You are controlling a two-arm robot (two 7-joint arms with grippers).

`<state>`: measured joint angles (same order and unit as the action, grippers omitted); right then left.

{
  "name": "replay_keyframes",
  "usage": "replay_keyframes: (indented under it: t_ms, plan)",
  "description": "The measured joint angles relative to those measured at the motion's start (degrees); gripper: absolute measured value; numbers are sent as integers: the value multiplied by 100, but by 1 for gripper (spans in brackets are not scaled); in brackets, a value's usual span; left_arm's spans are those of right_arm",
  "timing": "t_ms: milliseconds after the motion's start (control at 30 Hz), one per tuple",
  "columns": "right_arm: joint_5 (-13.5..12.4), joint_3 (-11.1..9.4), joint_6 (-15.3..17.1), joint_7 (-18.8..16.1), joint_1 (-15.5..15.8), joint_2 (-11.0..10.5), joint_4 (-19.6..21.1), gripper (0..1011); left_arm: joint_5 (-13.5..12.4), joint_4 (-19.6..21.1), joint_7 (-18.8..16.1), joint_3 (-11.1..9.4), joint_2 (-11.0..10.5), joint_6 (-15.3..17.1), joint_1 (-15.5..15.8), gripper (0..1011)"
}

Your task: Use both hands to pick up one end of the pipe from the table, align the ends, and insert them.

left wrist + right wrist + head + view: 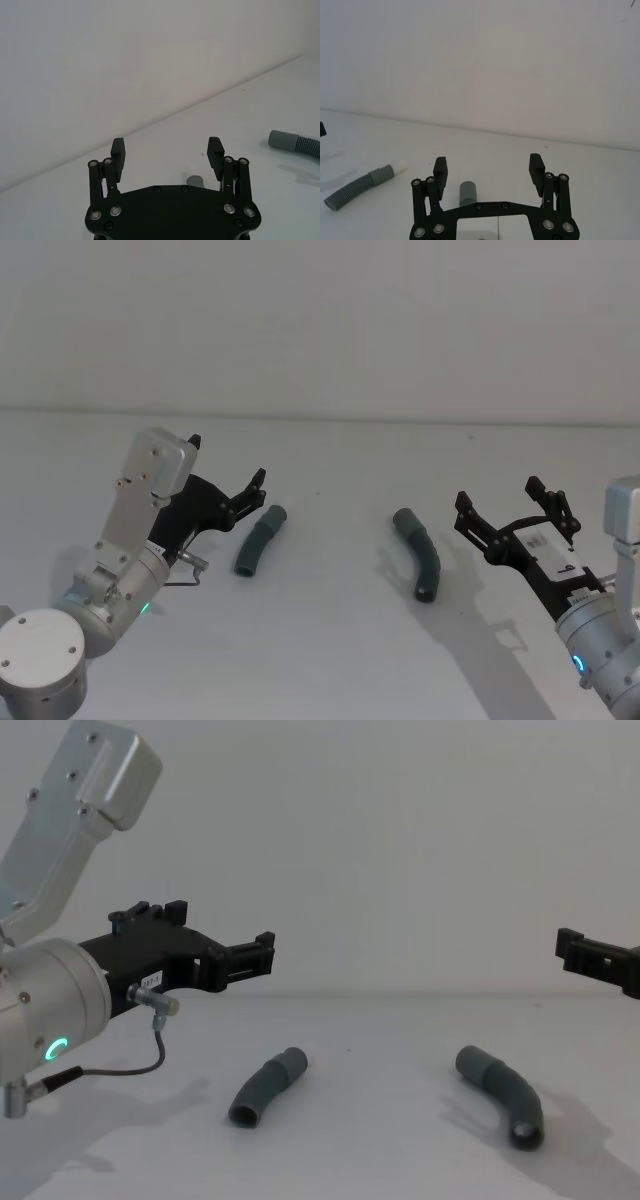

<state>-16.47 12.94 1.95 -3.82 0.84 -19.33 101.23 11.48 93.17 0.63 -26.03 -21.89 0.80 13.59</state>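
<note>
Two bent dark-grey pipe pieces lie apart on the white table point(330, 650): the left piece point(258, 541) and the right piece point(418, 552). My left gripper point(230, 465) hovers open just left of the left piece, whose grey cuff point(196, 181) shows below its fingers. My right gripper point(498, 492) hangs open to the right of the right piece, with that piece's cuff point(468, 192) below its fingers. In the right wrist view the left piece point(362, 186) has a pale patch of light on the table by its cuff. Neither gripper touches a piece.
A plain pale wall point(320, 320) rises behind the table's far edge. A thin grey cable point(130, 1070) loops from the left wrist. A bare stretch of table separates the two pieces.
</note>
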Motion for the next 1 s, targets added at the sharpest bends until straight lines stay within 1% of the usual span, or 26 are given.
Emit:
replay_keyframes:
  t_ms: [1000]
  plan:
    - [0,0,0,-1,0,0,0,1001,0,0,0,0,0,0,0,1000]
